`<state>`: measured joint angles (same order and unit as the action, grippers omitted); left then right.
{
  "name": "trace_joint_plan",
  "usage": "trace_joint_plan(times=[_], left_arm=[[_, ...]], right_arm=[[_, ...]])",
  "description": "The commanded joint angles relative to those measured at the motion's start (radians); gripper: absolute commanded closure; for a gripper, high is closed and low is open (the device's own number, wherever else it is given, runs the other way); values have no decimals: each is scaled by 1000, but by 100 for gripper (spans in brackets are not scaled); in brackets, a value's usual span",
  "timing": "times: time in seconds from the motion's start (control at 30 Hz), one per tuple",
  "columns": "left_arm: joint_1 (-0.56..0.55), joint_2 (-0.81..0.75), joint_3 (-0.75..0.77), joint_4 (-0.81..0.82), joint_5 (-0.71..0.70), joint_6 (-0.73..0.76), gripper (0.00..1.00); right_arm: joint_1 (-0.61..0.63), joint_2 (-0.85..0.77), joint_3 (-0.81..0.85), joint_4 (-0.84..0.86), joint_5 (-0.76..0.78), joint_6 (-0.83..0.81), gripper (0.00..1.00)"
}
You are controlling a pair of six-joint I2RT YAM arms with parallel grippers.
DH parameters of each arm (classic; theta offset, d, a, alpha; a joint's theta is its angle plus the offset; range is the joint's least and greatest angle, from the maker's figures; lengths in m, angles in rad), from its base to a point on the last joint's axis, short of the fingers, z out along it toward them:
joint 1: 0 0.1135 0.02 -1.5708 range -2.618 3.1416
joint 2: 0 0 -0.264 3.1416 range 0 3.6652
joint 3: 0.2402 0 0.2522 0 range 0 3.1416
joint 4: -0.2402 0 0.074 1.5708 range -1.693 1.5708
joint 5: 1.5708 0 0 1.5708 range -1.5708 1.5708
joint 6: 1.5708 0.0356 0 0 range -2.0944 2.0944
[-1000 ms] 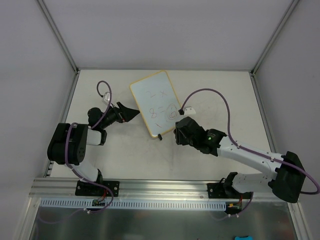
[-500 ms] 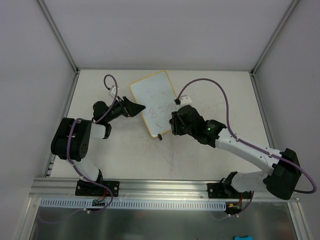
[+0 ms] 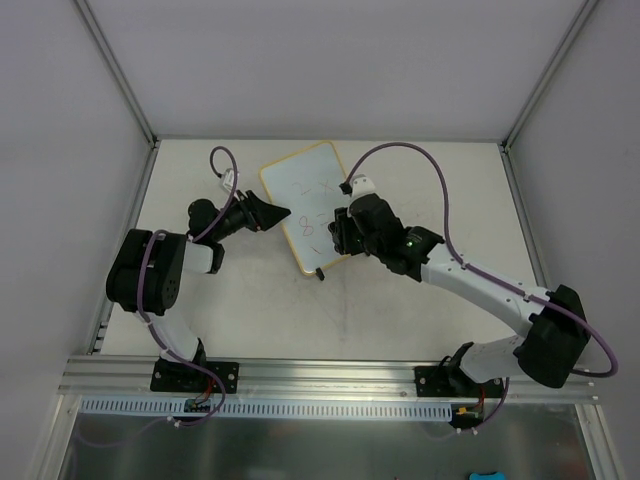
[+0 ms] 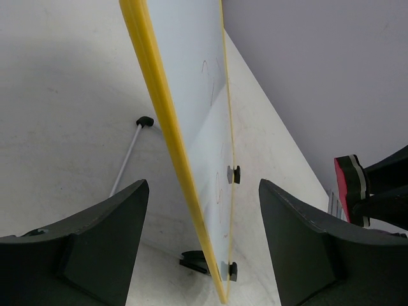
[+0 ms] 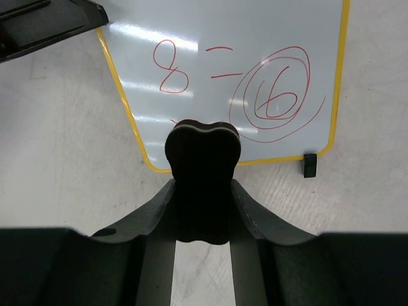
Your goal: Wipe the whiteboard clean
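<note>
Metal rail (image 3: 330,375) along the near edge carries both arm bases. L arm folds up the left side. R arm reaches in diagonally from near right over the pale table (image 3: 400,310), w/ a purple cable (image 3: 440,195) looping above it.

R gripper (image 3: 338,230) hangs over the near-right part of the whiteboard (image 3: 300,185). Wrist view: its fingers (image 5: 153,217) are clamped on a dark eraser (image 5: 203,172), one each side, w/ the eraser poking out fwd. The eraser tip overlaps the board's near yellow rim (image 5: 280,157) in that view; can't tell if it touches. Past it is red marker: an "8", an "=", and what reads like 16 inside scribbled rings (image 5: 277,95). A small black foot (image 5: 309,164) sits at the rim's corner, on the table.

L gripper (image 3: 272,213) is at the board's left edge, approx mid-length. Wrist view: its fingers (image 4: 95,236) are spread wide w/ the board's edge running up btwn them. There is a gap on both sides, so nothing is gripped. The board stands tilted, and a thin grey rod (image 4: 124,159) w/ a black tip lies on the table at its back side.

The board is mid-table toward the far side, turned at an angle. Grey walls (image 3: 320,70) w/ metal posts lie beyond.
</note>
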<state>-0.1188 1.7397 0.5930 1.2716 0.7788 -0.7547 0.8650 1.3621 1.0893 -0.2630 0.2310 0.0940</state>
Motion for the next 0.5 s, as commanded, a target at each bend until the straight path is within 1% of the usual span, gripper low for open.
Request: trace_joint_plan(times=[0.0, 0.07, 0.2, 0.23, 0.3, 0.47], left_arm=[[-8, 15, 37, 181, 37, 26, 31], [-8, 15, 36, 183, 34, 26, 31], [-10, 14, 41, 175, 37, 32, 38], [-10, 14, 42, 170, 37, 32, 43], [-10, 15, 42, 167, 39, 34, 48], [-15, 15, 45, 161, 40, 40, 51]], right_arm=[[-11, 22, 58, 64, -15, -48, 100], [-15, 48, 79, 74, -15, -63, 100], [-27, 91, 126, 79, -5, -85, 100], [-27, 98, 133, 87, -9, -86, 100], [-37, 120, 156, 97, -19, -114, 100], [-61, 184, 222, 107, -44, -128, 100]])
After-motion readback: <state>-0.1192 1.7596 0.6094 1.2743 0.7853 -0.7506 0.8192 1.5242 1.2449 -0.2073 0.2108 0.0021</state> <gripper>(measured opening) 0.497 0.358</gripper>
